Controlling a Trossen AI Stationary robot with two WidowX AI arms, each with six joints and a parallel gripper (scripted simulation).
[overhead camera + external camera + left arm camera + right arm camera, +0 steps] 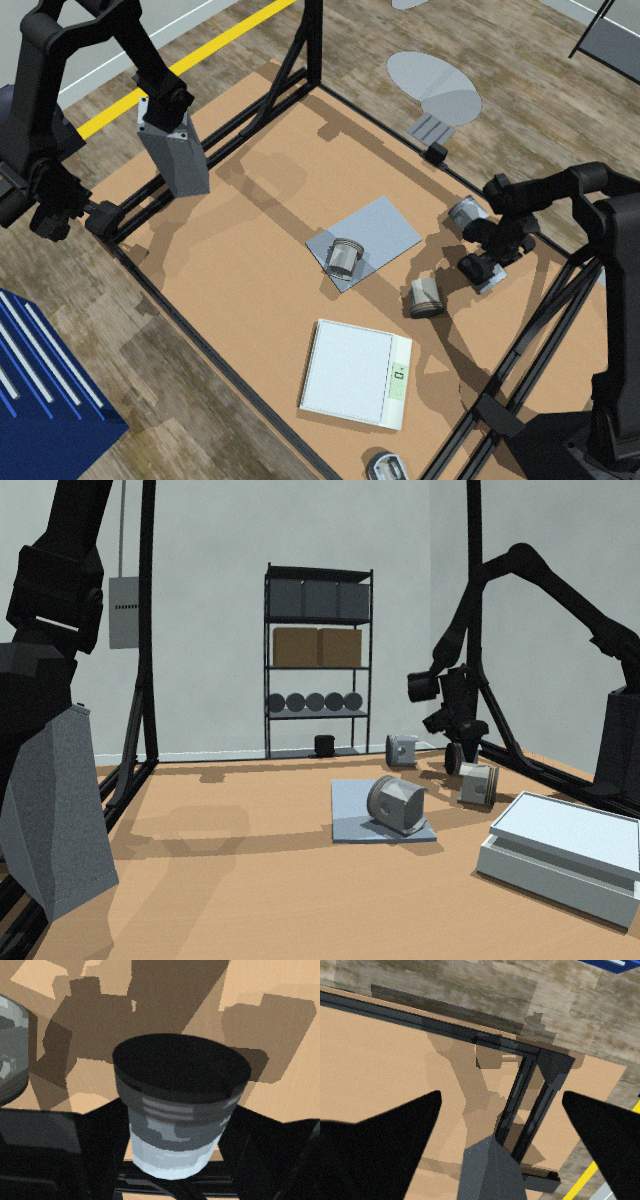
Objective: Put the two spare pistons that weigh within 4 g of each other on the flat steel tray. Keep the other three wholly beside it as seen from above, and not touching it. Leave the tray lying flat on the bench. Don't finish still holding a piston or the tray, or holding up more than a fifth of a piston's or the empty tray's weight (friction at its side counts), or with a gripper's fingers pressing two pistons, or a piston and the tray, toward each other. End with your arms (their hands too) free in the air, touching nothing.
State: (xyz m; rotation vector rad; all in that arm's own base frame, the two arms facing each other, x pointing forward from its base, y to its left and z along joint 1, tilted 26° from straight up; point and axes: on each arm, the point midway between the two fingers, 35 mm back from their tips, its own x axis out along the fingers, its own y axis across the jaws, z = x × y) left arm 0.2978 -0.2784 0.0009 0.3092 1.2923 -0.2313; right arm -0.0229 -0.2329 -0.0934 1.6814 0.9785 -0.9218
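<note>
The flat steel tray (364, 241) lies mid-bench, and one piston (345, 257) lies on its side on the tray's near corner; it also shows in the exterior view (395, 804). My left gripper (483, 268) is low at the bench's right side, shut on a piston (180, 1105) that fills the left wrist view, dark crown toward the camera. Another piston (425, 298) lies just left of it, and another (467, 210) lies behind the gripper. A further piston (387, 467) lies at the bench's front edge. My right gripper (501, 1096) is open and empty, high over the far left corner.
A white scale (356, 372) sits at the front of the bench, its display reading 0. Black frame rails run along the bench edges. A grey block-shaped body (173, 149) stands under the right arm's base. A blue cabinet (41, 392) stands off the bench.
</note>
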